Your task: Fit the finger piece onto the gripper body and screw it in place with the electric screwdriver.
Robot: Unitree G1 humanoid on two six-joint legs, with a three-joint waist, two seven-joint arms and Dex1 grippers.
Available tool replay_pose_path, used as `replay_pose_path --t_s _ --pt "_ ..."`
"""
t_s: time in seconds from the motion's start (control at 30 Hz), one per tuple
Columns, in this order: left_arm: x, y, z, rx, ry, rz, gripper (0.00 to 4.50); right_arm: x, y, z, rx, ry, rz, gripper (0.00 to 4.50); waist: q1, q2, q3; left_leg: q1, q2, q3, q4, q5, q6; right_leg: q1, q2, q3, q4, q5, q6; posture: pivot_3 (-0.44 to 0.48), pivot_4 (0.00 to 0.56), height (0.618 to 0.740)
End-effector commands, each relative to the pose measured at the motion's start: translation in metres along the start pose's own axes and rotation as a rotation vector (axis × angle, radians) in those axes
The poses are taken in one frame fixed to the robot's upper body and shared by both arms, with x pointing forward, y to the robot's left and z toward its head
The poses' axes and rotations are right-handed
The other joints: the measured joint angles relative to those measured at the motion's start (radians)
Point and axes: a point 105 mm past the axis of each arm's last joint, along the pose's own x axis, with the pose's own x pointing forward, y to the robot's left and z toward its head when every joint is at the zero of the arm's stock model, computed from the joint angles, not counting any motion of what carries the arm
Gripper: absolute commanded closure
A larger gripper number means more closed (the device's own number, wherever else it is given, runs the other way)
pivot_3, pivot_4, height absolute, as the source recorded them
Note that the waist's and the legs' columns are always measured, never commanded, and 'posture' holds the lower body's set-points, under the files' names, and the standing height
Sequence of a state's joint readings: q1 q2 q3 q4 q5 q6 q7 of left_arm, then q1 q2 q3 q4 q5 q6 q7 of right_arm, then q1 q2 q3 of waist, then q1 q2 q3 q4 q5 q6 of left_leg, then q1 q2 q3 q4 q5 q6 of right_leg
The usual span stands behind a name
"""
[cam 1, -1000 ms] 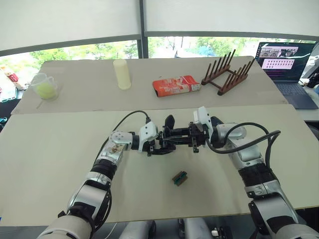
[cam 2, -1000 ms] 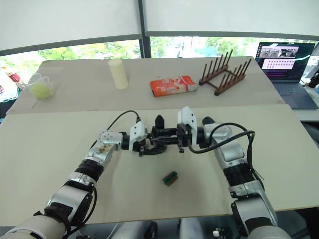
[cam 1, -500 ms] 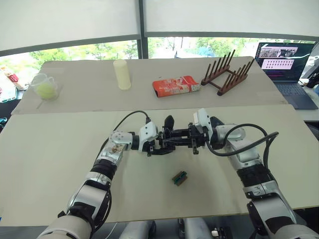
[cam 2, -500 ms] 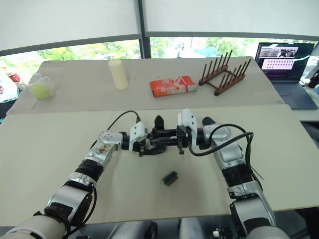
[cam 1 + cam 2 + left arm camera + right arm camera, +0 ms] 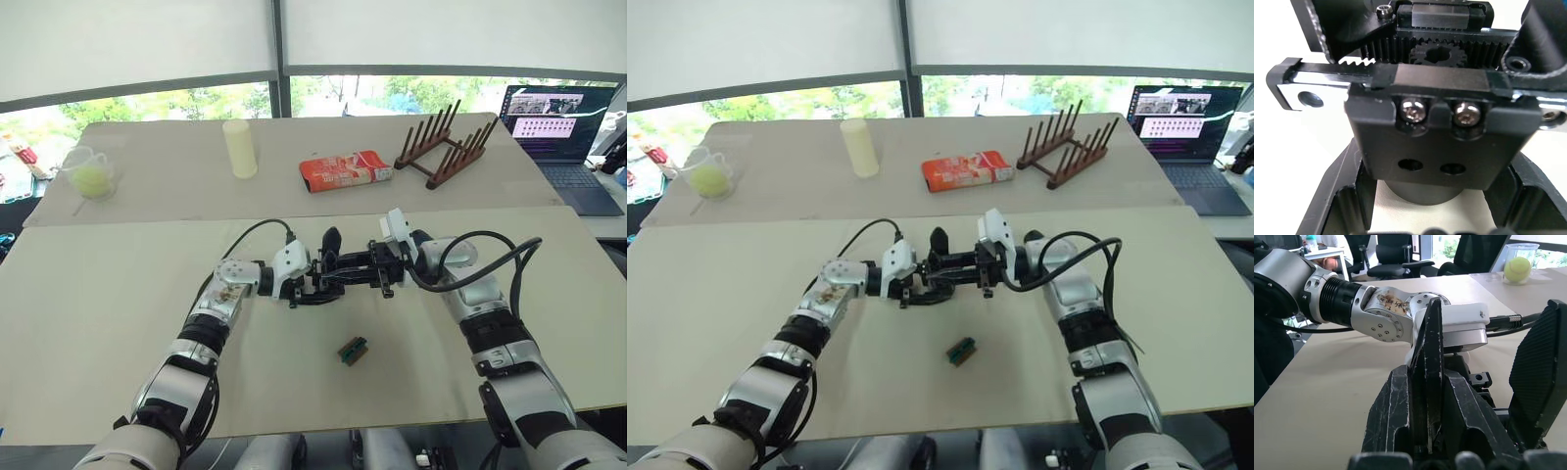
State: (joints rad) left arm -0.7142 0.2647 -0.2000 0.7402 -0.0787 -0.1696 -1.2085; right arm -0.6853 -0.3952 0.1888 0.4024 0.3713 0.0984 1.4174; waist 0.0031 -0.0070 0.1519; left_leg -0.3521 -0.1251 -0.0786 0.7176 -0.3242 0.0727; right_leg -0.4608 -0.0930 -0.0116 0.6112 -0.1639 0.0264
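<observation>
Mid-table on the near beige table (image 5: 88, 323), both grippers meet over the gripper body (image 5: 330, 266), held just above the surface. L gripper (image 5: 312, 284) clamps the body's rounded base; L wrist view shows its fingers (image 5: 1334, 196) either side of the base, w/ rack teeth, a pinion gear (image 5: 1439, 53) and two screws (image 5: 1415, 110) on the black carriage block. R gripper (image 5: 377, 276) comes in from the right side, closed narrow on the finger piece (image 5: 1431, 382): R wrist view has the thin black wedge pinched upright between the pads, tip toward the L wrist. Can't tell if the piece is seated on the body yet.

Small green-brown block (image 5: 354, 350) lies on the table nearer the front edge, apart from both grippers.

Far table (image 5: 157, 186): yellow cylinder (image 5: 240, 147) upright near mid, red packet (image 5: 346, 168) flat beside it to the right, wooden dish rack (image 5: 442, 149) toward right edge, clear cup w/ yellow-green ball (image 5: 90, 174) near left edge. Laptop (image 5: 563, 132) open at far right.
</observation>
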Motion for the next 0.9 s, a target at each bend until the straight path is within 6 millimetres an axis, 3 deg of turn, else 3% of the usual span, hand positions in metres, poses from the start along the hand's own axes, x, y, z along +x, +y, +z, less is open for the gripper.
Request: replay_pose_path --t_s 0.03,0.2,0.53,0.9 --pt "-0.003 0.006 0.017 0.046 -0.038 0.018 2.15 0.001 0.013 -0.043 0.131 0.120 -0.022 4.11 0.000 0.000 0.000 0.000 0.000 0.000 0.000 0.000 0.000 0.000 0.000 0.000 0.000 0.000 0.000 0.000 0.150 0.740" --pt "-0.003 0.007 0.017 0.045 -0.038 0.023 2.15 -0.004 0.016 -0.048 0.116 0.118 -0.075 4.11 -0.004 0.002 -0.003 0.000 0.000 0.000 0.000 0.000 0.000 0.000 0.000 0.000 0.000 0.000 0.000 0.000 0.150 0.740" --pt "-0.003 0.007 0.018 0.046 -0.038 0.022 2.15 0.003 0.020 -0.056 0.188 0.239 0.118 4.11 -0.008 0.003 -0.004 0.001 0.000 0.000 -0.001 0.000 0.000 0.001 0.000 0.000 0.000 0.000 0.000 0.000 0.150 0.740" --pt "-0.006 0.006 0.017 0.038 -0.041 0.025 2.15 -0.003 0.028 -0.064 0.268 0.212 -0.059 4.11 -0.006 0.003 -0.011 0.002 0.000 -0.001 -0.003 0.000 0.000 0.001 0.000 0.000 -0.001 0.000 0.000 0.000 0.150 0.740"
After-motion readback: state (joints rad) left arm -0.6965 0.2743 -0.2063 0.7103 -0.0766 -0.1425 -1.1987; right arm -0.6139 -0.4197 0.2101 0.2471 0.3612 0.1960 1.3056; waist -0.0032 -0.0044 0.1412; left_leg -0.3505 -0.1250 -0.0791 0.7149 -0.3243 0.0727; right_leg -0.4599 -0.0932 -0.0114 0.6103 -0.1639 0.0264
